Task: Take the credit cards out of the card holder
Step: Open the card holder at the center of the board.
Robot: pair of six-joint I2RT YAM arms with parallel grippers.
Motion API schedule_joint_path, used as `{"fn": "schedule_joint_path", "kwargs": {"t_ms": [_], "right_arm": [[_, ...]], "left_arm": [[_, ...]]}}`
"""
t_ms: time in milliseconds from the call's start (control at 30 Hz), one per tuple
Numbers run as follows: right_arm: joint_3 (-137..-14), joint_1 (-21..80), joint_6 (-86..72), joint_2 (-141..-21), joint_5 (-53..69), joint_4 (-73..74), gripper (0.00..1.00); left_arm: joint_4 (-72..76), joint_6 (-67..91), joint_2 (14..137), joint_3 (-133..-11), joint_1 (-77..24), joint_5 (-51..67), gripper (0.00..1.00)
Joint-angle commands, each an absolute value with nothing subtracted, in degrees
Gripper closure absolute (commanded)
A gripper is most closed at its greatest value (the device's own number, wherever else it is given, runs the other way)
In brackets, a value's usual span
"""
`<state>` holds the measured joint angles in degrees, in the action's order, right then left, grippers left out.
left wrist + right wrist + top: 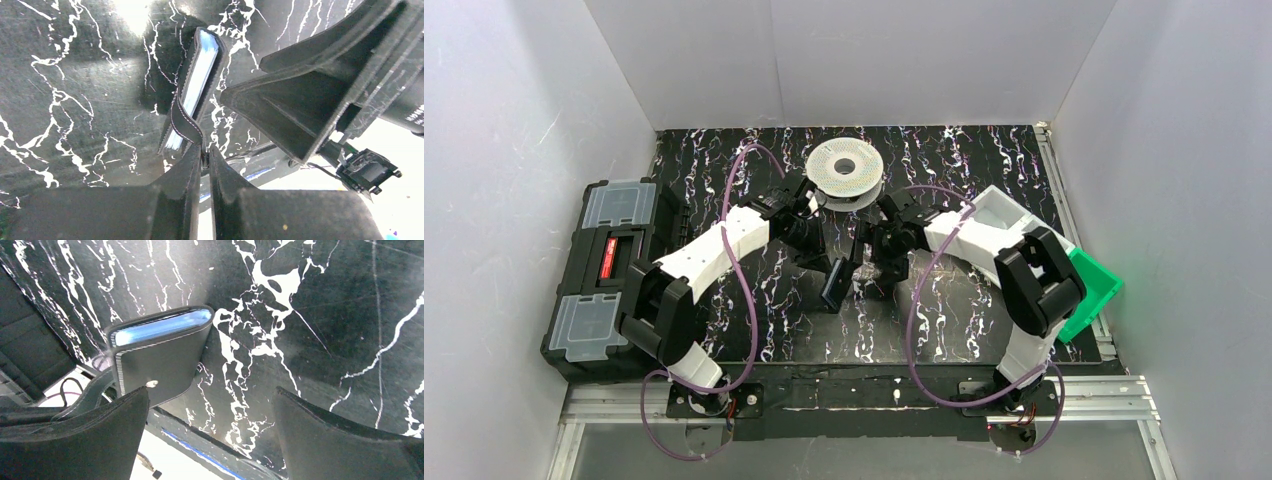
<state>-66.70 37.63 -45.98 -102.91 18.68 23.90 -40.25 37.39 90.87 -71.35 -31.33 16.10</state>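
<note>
Though folded, card holder (162, 362) bluish inside

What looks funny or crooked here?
The little black wallet is the odd one: it isn't lying flat. The left gripper is pinched shut on only its side strap, so the wallet dangles tilted on edge over the middle of the table. The right gripper is wide open beside it.

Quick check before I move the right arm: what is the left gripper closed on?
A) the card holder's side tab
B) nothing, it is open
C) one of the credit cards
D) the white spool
A: in the left wrist view the left gripper is shut on the stitched side tab of the black card holder.
</note>
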Motion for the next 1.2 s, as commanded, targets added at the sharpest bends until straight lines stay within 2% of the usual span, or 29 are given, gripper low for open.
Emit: {"fn": "schedule_joint_path", "kwargs": {"t_ms": [0,467,1167], "right_arm": [[-66.4,37.0,-44.6,-97.5,14.5,27.1,0.02],[-64.6,35.7,-44.5,-94.4,15.1,27.4,0.02],[-66.7,38.1,-43.5,-95.3,15.4,27.7,0.03]], "left_arm": [[-42.7,39.5,89.2,-74.0,-31.3,19.4,1.0],[-46.4,43.0,88.3,-74.5,-31.5,14.1,1.0],[-47.4,43.0,87.8,-75.7,-31.5,14.6,1.0]]}}
